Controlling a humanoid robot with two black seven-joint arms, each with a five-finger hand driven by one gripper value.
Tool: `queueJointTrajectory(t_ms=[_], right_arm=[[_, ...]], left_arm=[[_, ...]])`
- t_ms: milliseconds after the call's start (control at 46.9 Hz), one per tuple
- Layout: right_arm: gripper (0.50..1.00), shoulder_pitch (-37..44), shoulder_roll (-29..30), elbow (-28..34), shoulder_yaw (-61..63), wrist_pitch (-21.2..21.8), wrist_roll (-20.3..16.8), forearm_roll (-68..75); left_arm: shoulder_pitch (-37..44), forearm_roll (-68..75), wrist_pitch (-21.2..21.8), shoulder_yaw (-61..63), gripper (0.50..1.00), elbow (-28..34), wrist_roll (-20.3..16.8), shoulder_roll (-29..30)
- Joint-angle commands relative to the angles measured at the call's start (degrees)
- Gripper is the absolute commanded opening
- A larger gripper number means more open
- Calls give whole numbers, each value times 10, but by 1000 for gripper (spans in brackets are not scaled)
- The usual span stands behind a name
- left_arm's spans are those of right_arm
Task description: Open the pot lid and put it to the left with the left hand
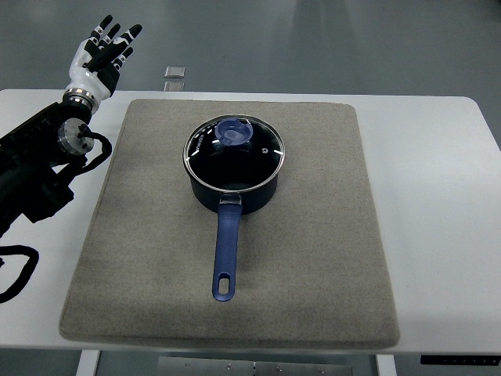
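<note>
Blue pot (232, 184) | lid (233, 149) on | left hand (102, 55) open, apart | no legible writing

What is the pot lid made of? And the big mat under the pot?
The pot lid looks like clear glass with a shiny metal rim; you can see the dark inside through it. Its knob seems blue plastic. The mat looks like grey-brown felt, dull and fuzzy.

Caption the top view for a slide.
Left hand open beside the mat; glass lid still on the blue pot.

A dark navy pot (233, 184) with a blue handle (226, 251) and knob (235, 132) sits on a grey-brown mat (313, 258) over a white table (438, 235).
</note>
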Motion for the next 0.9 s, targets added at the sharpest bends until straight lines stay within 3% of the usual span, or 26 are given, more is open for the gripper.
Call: queueJointTrajectory(t_ms=[0, 875], right_arm=[[917, 0, 0, 0, 0, 0, 0, 0], [917, 0, 0, 0, 0, 0, 0, 0]], left_arm=[[1, 0, 2, 0, 986, 0, -1, 0], [-1, 3, -1, 3, 986, -14, -4, 8]])
